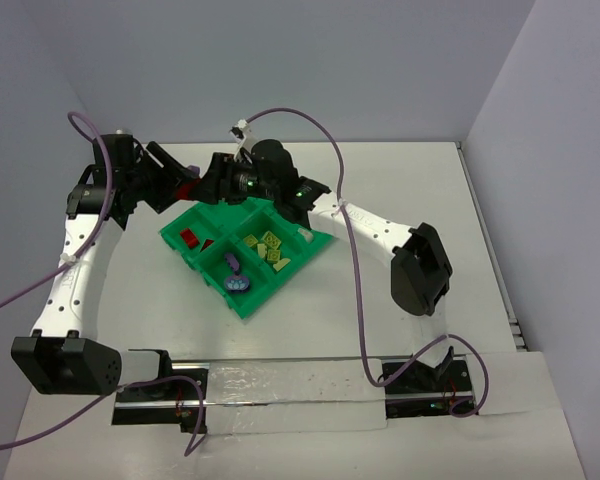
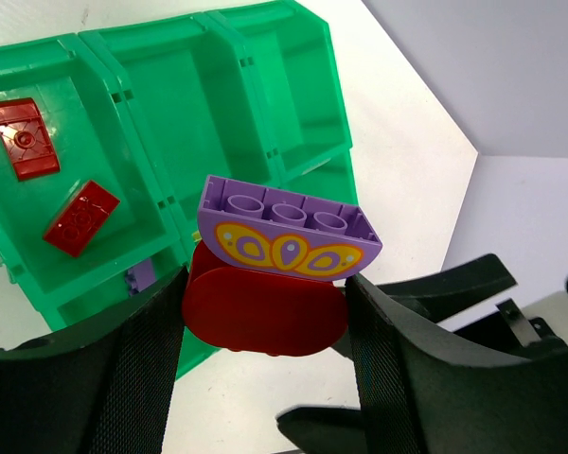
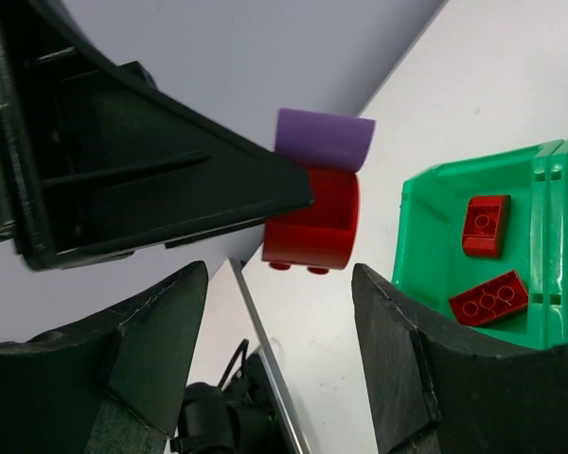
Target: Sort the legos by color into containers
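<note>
My left gripper [image 2: 265, 312] is shut on a red rounded brick [image 2: 265, 317] with a purple arched brick [image 2: 284, 232] stuck on top, held just off the far left corner of the green tray [image 2: 218, 104]. In the top view the held stack [image 1: 188, 189] sits between the two grippers. My right gripper [image 3: 279, 284] is open and empty, its fingers facing the red brick [image 3: 312, 232] and purple brick [image 3: 324, 140] from close by without touching them. Two red bricks [image 2: 24, 137] [image 2: 80, 218] lie in the tray's corner bin.
The tray [image 1: 280, 285] lies angled at mid-table. It holds red bricks [image 1: 191, 238], yellow-green bricks [image 1: 268, 248], purple bricks [image 1: 235, 275] and a white brick [image 1: 305, 235] in separate bins. The back wall stands close behind both grippers.
</note>
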Robot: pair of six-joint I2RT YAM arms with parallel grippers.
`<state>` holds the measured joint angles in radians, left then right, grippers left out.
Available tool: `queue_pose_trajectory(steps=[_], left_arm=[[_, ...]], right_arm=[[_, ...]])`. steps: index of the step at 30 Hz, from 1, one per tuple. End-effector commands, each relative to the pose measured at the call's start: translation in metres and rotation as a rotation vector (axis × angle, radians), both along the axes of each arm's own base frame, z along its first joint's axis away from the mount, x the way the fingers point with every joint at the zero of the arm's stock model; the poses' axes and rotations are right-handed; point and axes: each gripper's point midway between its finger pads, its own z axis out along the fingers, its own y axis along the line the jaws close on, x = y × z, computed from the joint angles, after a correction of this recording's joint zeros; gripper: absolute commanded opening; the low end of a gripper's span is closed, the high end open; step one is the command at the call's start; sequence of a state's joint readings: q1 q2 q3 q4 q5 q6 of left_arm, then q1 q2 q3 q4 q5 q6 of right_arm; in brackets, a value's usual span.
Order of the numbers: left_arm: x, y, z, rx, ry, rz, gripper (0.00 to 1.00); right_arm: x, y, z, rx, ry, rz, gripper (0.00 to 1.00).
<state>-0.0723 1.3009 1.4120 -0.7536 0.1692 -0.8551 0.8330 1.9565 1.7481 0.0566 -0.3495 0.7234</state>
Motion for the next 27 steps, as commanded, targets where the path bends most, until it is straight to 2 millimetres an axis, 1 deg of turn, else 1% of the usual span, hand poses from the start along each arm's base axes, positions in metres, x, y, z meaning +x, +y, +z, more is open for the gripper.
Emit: queue_pose_trajectory(steps=[1,4,8,11,13,15,16,18,20,22,25,27], left_arm=[[-0.001,0.000,0.020,-0.018,-0.071,-0.006,0.45],[-0.002,0.000,0.022,-0.020,-0.078,-0.008,0.45],[-0.002,-0.001,0.022,-0.018,-0.078,-0.012,0.45],[-0.002,-0.002,0.018,-0.023,-0.069,-0.018,0.45],[-0.002,-0.002,0.018,-0.024,-0.067,-0.020,0.45],[-0.003,-0.002,0.017,-0.023,-0.066,-0.017,0.45],[-0.003,-0.002,0.017,-0.023,-0.067,-0.018,0.45],[-0.002,-0.001,0.017,-0.020,-0.068,-0.017,0.46],[-0.002,-0.001,0.017,-0.019,-0.068,-0.021,0.48],[-0.001,-0.002,0.017,-0.018,-0.071,-0.026,0.63],[0.000,-0.002,0.017,-0.015,-0.065,-0.034,0.87],[0.002,-0.002,0.015,-0.007,-0.055,-0.043,0.99]], right_arm=[[0.015,0.006,0.026,0.066,-0.033,-0.033,0.70],[0.021,0.010,0.023,0.065,-0.023,-0.044,0.68],[0.022,0.014,0.024,0.083,-0.020,-0.038,0.65],[0.021,0.017,0.025,0.092,-0.025,-0.019,0.57],[0.020,0.018,0.026,0.098,-0.026,-0.008,0.46],[0.019,0.018,0.026,0.104,-0.029,-0.002,0.43],[0.018,0.018,0.026,0.108,-0.029,0.000,0.38],[0.018,0.017,0.029,0.121,-0.033,0.002,0.33],[0.017,0.017,0.029,0.128,-0.030,0.007,0.21],[0.017,0.015,0.030,0.133,-0.029,0.009,0.14],[0.017,0.014,0.027,0.136,-0.018,0.009,0.08],[0.018,0.012,0.024,0.132,-0.009,0.005,0.05]])
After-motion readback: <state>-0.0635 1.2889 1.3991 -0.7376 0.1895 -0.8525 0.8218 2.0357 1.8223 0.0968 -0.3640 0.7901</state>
